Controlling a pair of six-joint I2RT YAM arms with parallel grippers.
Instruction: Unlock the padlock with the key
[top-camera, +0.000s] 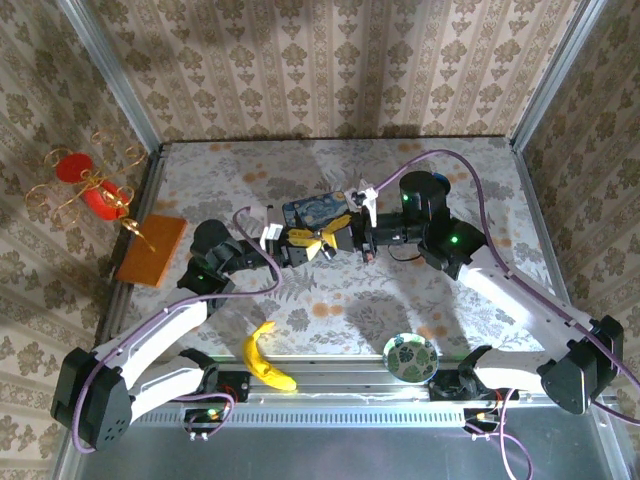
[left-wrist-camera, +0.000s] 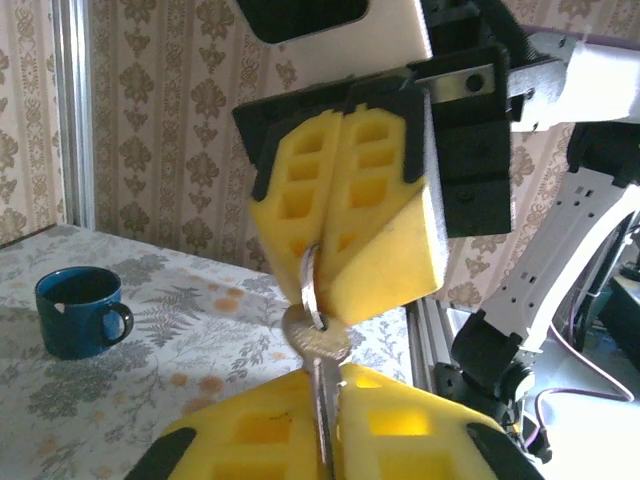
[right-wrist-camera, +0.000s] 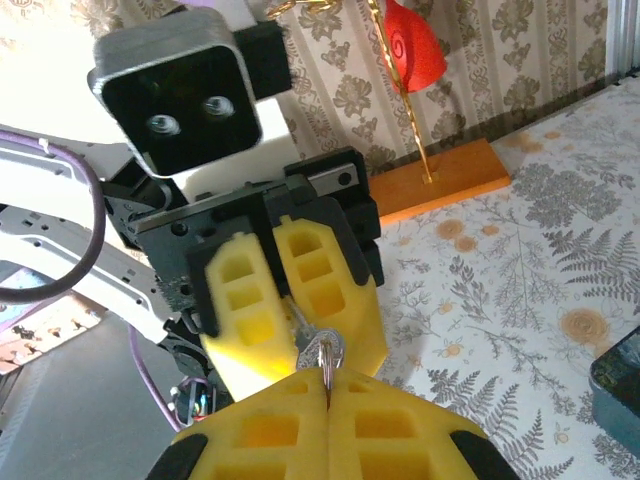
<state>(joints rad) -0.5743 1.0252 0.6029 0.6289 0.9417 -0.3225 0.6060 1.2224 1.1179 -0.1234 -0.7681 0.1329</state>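
**Op:** Left side first. What am I holding?

**Note:** Your left gripper (top-camera: 303, 243) is pinched narrow on a thin metal blade. I take that for the key (left-wrist-camera: 322, 400). It sticks sideways out of your fingertips.

**Op:** Where's the padlock?

**Note:** I can't make it out. In the air between your two grippers, over the middle of the table (top-camera: 330, 300) and just in front of the tin (top-camera: 315, 210), is only the key's own head. The head (left-wrist-camera: 311, 300) sits at the key's far end, with a ring through it. Your right gripper (top-camera: 328, 241) is clamped tight on the key's silvery ring, with the yellow pads (left-wrist-camera: 380, 230) meeting around it.

**Op:** Which step is this?

**Note:** My judgement: key held between both grippers, not yet at the padlock. I cannot tell whether the lock has sprung. Next one gripper must let go of the key, so that it can be taken to the padlock. The other should hold steady. Risks: the thin blade may slip between your pads, or a sideways pull may lever the key out of your grip.
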